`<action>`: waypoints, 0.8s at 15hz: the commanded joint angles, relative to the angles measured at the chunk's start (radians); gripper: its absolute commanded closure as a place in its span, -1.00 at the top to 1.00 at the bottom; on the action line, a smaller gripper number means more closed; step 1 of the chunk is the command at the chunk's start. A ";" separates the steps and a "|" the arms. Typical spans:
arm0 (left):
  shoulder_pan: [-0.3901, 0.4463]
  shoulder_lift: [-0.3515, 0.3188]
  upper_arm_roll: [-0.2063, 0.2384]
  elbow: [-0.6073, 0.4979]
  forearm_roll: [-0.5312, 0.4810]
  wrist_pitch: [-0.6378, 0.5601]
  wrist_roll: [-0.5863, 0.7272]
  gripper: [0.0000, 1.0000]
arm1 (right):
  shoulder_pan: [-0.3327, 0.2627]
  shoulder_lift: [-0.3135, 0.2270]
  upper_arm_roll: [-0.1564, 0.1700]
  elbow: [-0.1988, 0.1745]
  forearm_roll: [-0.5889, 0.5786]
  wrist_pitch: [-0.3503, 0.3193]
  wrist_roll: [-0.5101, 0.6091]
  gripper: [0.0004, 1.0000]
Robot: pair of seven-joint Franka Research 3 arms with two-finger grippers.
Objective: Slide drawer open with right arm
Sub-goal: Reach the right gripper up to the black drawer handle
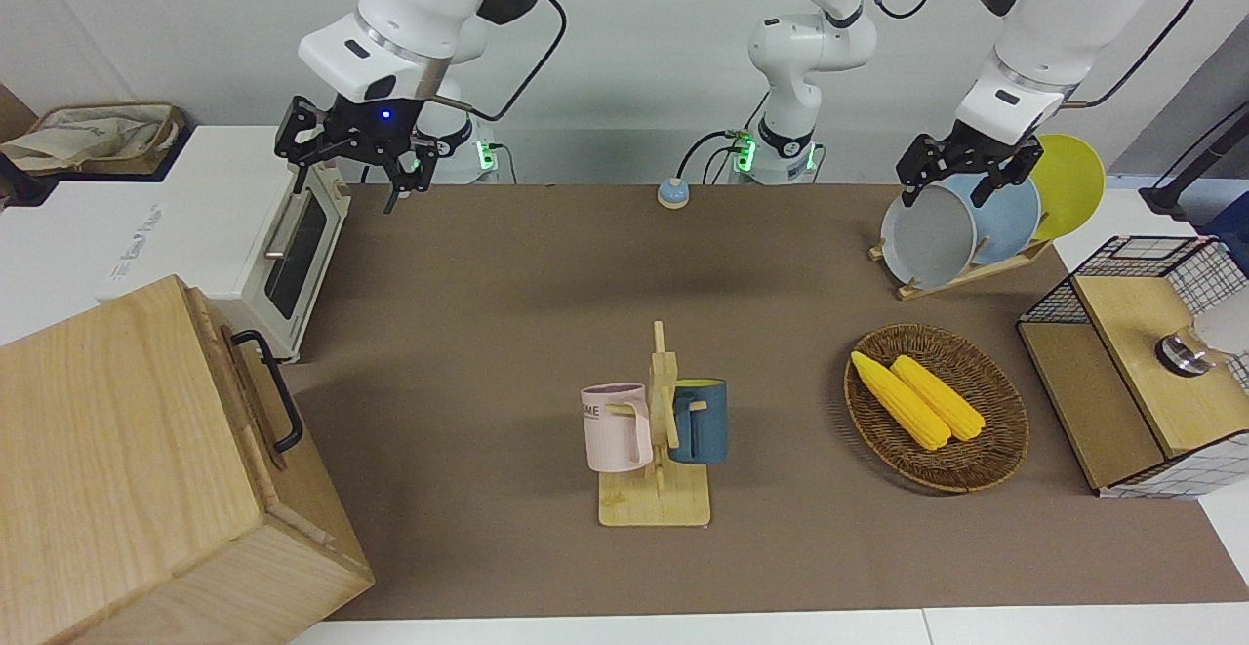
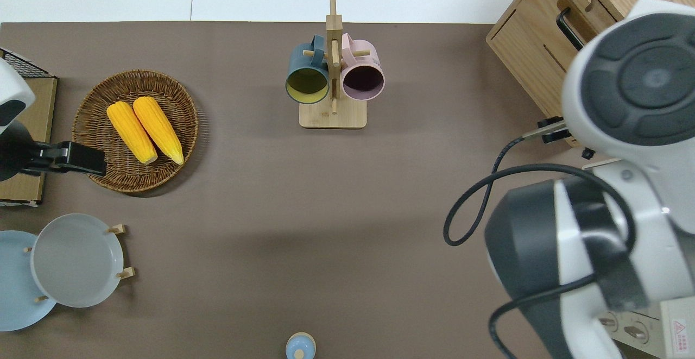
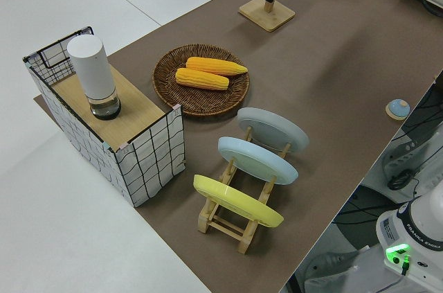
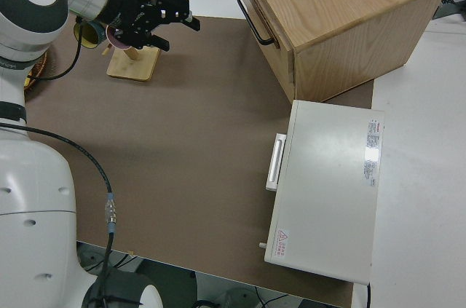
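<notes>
Right gripper, fingers spread and empty, upper left of front view; drawer shut at lower left, so bring the open jaws square across its black handle, close, pull straight out.

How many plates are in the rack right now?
3, all standing on edge in the wooden rack at the left arm's end: a grey plate toward the table's middle, a blue plate next, and a yellow plate outermost. None looks hidden.
</notes>
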 commanded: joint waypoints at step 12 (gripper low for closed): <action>0.005 0.011 -0.007 0.026 0.017 -0.020 0.009 0.99 | 0.030 0.141 0.008 -0.139 -0.516 0.273 0.074 0.97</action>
